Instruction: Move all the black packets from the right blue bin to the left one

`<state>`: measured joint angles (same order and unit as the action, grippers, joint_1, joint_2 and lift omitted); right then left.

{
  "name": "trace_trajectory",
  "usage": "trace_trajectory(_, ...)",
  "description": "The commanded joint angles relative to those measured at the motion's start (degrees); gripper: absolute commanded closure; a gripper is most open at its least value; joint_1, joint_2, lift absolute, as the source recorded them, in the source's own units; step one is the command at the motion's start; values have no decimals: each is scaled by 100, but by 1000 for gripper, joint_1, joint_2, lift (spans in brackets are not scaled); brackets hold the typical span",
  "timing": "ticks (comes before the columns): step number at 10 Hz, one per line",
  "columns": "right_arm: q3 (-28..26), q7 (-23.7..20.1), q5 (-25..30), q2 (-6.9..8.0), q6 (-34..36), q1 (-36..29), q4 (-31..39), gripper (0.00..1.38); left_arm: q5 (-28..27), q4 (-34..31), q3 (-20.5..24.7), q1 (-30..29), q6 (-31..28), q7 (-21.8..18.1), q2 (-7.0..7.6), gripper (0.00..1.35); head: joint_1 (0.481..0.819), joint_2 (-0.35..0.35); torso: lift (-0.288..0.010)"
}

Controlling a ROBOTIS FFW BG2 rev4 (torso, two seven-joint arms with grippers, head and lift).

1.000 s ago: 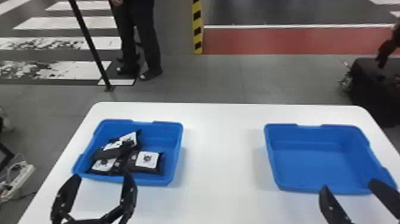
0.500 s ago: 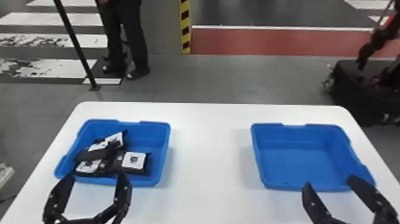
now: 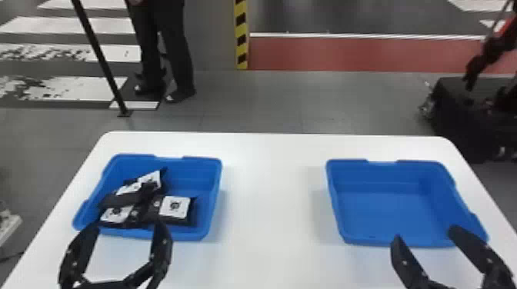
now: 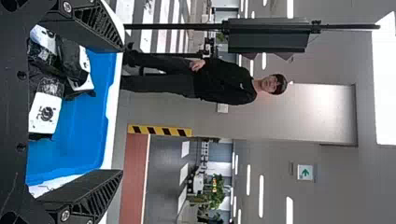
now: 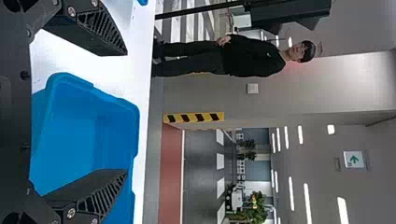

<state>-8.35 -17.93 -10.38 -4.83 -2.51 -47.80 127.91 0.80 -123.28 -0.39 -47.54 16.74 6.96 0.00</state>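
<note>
Since a second ago, our head view has swung right; the black packets (image 3: 175, 207) still lie in the left blue bin. Our left gripper (image 3: 127, 226) and right gripper (image 3: 425, 233) are released.

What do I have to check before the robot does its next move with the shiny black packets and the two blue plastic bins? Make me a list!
1. Black packets with white labels inside the left blue plastic bin: ok.
2. No packet seen in the right blue plastic bin: ok.
3. Left black two-fingered gripper open and holding nothing: ok.
4. Right black two-fingered gripper open and holding nothing: ok.
5. Packets lying neatly in one layer: not ok, they are heaped and overlap on one side of their bin.
6. Exact number of packets: cannot tell, some cover others.
</note>
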Motion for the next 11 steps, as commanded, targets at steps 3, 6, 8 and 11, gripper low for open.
trace_trajectory(3, 0, 0, 89, 0, -3, 13, 55, 130, 8, 2, -5, 1, 28, -2, -15, 102, 695, 32, -110)
trace_trajectory(6, 0, 0, 133, 0, 11, 41, 41, 130, 8, 2, -14, 29, 28, -11, -15, 102, 695, 32, -110)
trace_trajectory(8, 9, 0, 159, 0, -3, 41, 55, 130, 8, 2, -5, 29, 42, -19, -15, 104, 695, 31, -110)
trace_trajectory(11, 9, 0, 168, 0, -17, 55, 69, 130, 8, 16, -5, 29, 42, -37, -15, 104, 695, 32, -110)
